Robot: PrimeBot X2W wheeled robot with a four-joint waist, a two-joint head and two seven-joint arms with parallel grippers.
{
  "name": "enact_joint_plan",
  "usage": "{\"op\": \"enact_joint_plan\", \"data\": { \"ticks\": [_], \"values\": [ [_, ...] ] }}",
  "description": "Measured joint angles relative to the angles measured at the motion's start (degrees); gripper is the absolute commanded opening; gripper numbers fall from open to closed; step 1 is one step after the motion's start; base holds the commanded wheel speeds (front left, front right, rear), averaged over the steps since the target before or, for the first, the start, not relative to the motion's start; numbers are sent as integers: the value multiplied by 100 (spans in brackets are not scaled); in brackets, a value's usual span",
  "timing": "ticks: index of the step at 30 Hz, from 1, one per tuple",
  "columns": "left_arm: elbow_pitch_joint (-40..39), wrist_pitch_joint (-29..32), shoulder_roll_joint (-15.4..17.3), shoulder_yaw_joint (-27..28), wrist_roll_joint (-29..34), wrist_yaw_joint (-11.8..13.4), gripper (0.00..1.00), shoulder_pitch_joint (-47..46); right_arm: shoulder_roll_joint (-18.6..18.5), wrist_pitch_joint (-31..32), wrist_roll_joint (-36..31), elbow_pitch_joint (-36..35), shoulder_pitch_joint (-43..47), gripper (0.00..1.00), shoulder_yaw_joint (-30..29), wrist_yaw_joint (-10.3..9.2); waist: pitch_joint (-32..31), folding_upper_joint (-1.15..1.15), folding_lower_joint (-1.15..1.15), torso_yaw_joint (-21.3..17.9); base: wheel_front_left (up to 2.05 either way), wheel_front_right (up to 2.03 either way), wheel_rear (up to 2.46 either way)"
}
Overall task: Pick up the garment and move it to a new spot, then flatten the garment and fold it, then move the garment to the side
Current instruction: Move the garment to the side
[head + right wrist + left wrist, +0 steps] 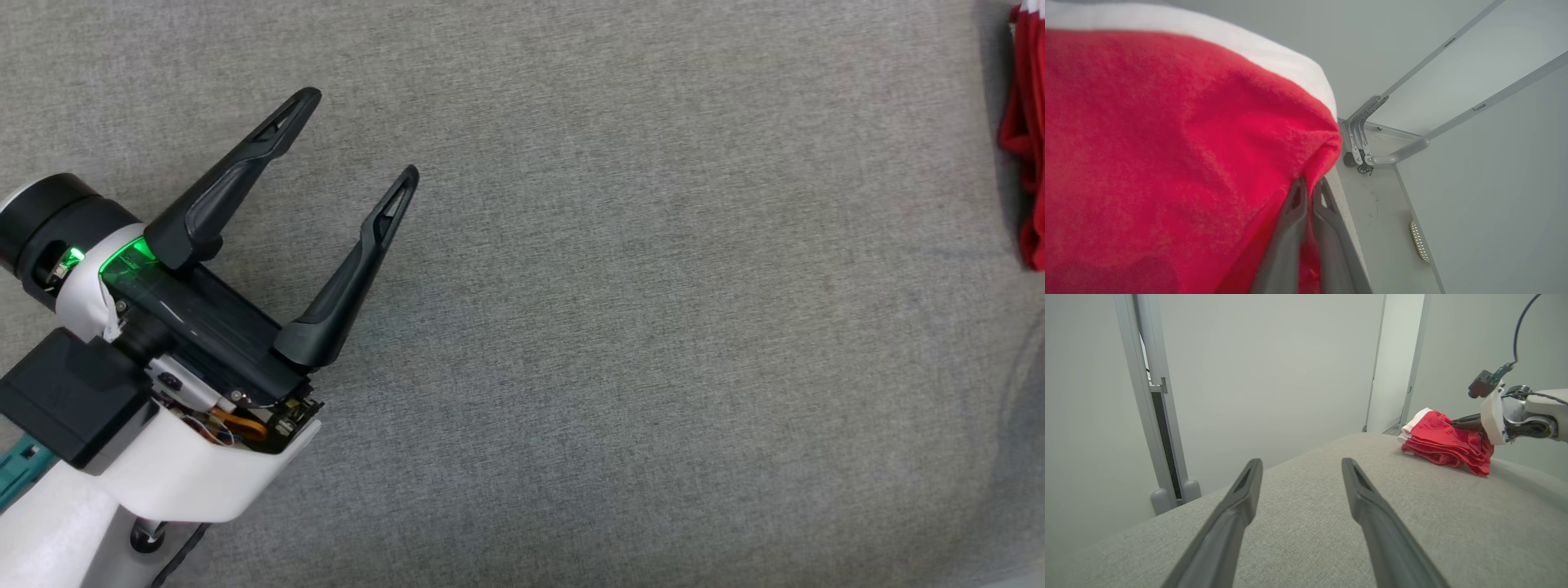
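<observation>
The garment (1443, 443) is a folded red cloth with a white band, lying at the far right of the grey cushion (620, 327); a red strip of the garment (1027, 139) shows at the head view's right edge. My right gripper (1308, 183) is shut on the garment (1167, 155), pinching its folded edge between both fingers. From the left wrist, the right arm's pale wrist (1515, 414) sits at the cloth's right side. My left gripper (363, 135) hovers open over the cushion's left part, nothing between its fingers (1241, 498).
The grey cushion spans the whole work area. Behind it are pale walls and a grey metal post (1155, 400). Past the cushion's right edge, the right wrist view shows floor and a grey metal bracket with rails (1367, 139).
</observation>
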Motion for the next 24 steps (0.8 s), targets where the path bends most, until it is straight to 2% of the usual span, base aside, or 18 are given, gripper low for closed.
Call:
{"op": "enact_joint_plan", "data": {
  "ticks": [1, 2, 9, 12, 13, 18, 24],
  "values": [
    [13, -10, 3, -7, -4, 0, 100, -7, 94, -3, 2, -31, 8, 76, 10, -3, 21, 0, 0, 23, 0, 0, 0],
    [23, -30, 13, -8, -10, -1, 100, -15, 192, 0, -79, -48, 8, 100, 3, 5, 32, 0, 0, 41, 0, 0, 0],
    [278, -97, -9, -55, -63, 22, 100, 111, 932, -459, -343, -261, 240, 100, -443, 3, -251, 0, 0, -13, 0, 0, 0],
    [424, -123, -70, -82, -111, 96, 100, 294, 1269, -903, -276, -382, 448, 100, -481, 3, -493, 0, 0, -65, 0, 0, 0],
    [522, -131, -121, -94, -166, 156, 100, 447, 1523, -1162, -224, -477, 644, 100, -477, 2, -684, 0, 0, -109, 0, 0, 0],
    [793, -145, -213, -37, -319, 388, 100, 849, 1963, -1585, 9, -691, 1138, 100, -203, 2, -1189, 0, 0, -218, 0, 0, 0],
    [1118, -168, -334, 203, -545, 662, 100, 1212, 2129, -1872, 304, -979, 1732, 100, 358, 2, -1751, 0, 0, -233, 0, 0, 0]
  ]
}}
